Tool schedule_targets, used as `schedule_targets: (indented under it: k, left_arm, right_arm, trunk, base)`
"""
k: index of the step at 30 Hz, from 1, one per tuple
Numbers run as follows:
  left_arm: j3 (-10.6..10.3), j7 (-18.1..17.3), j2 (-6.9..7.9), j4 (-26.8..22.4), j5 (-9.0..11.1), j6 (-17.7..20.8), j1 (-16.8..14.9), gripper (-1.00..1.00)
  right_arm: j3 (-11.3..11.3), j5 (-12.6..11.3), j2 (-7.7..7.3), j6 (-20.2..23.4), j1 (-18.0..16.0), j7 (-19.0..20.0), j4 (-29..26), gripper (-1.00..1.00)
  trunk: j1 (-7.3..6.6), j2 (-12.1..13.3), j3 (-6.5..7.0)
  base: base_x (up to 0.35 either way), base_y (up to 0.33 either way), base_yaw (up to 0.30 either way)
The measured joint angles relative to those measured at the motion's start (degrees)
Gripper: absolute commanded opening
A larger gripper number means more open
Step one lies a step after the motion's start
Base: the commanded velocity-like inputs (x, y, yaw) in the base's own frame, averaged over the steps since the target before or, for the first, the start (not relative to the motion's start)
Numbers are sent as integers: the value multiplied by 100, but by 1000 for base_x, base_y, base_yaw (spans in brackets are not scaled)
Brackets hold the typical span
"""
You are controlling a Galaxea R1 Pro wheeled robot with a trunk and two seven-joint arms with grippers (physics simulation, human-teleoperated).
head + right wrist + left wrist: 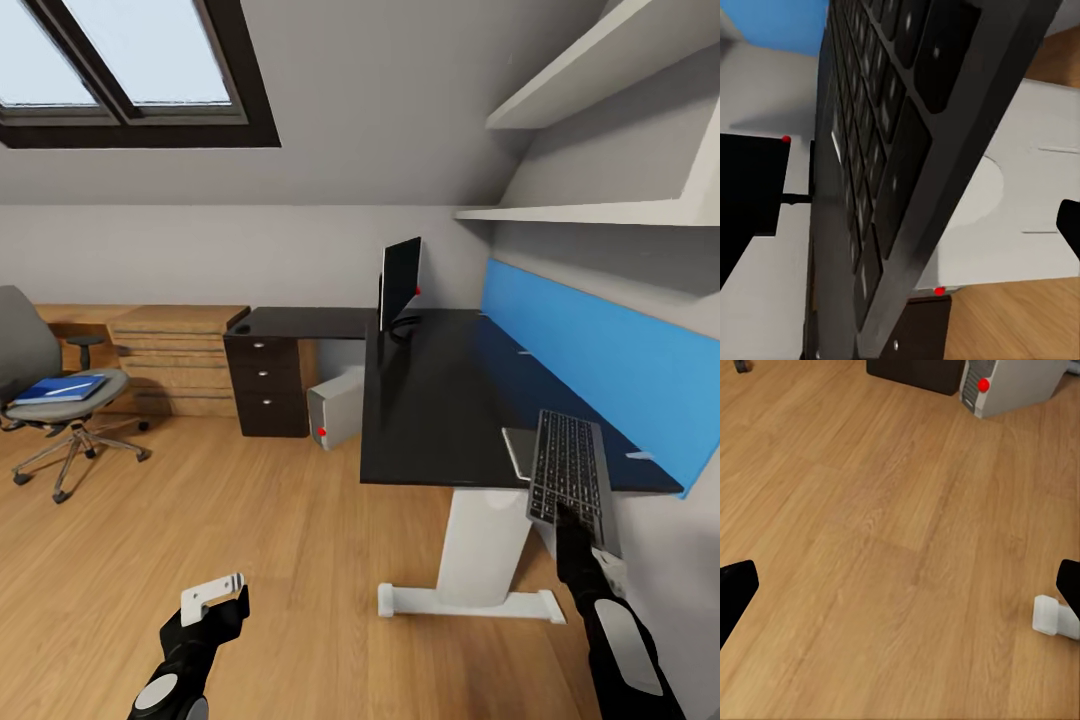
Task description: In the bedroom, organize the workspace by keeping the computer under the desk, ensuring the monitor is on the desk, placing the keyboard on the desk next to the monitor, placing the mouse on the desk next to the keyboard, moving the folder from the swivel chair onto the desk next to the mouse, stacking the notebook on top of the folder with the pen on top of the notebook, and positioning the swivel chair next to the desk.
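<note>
The black-topped desk (440,400) runs along the blue wall panel. At its far end stands the monitor (400,282), with the computer (335,408) on the floor below it. My right gripper (572,527) is shut on the near end of the keyboard (568,470), which it holds tilted over the desk's near right corner. From the right wrist the keyboard (885,150) is seen very close. A thin grey glossy sheet (520,452), perhaps the notebook, lies on the desk beside it. The blue folder (62,388) rests on the swivel chair (40,385) at far left. My left gripper (215,597) hangs open above the floor.
A black three-drawer unit (268,385) and a light wooden chest (175,360) stand against the back wall. The desk's white pedestal (480,545) and its foot (1054,615) sit on the wooden floor. White shelves (600,130) hang above the desk.
</note>
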Motion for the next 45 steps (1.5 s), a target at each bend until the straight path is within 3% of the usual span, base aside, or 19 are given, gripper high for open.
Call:
schedule_targets:
  k: [23,24,38,42,45]
  left_arm:
    - [-21,-2,-11,0,12,44,0,100]
    - [-21,-2,-11,0,12,44,0,100]
    - [-21,0,-4,-33,5,22,0,100]
    - [-21,0,-3,-35,5,18,0,100]
    - [-21,1,-4,-35,4,18,0,100]
  right_arm:
    - [-4,2,-113,40,-2,-19,-12,100]
    - [-4,3,-113,40,-2,-21,-13,-100]
    - [-2,8,-106,36,-2,4,-74,-100]
    - [-5,29,-54,25,7,4,-554,-100]
    - [2,21,103,15,50,3,-1052,-100]
  trunk:
    - [2,0,0]
    - [2,0,0]
    - [-42,79,35]
    - [-130,239,107]
    - [-196,360,161]
  base:
    - [64,0,0]
    - [1,0,0]
    - [0,0,0]
    - [0,0,0]
    - [0,0,0]
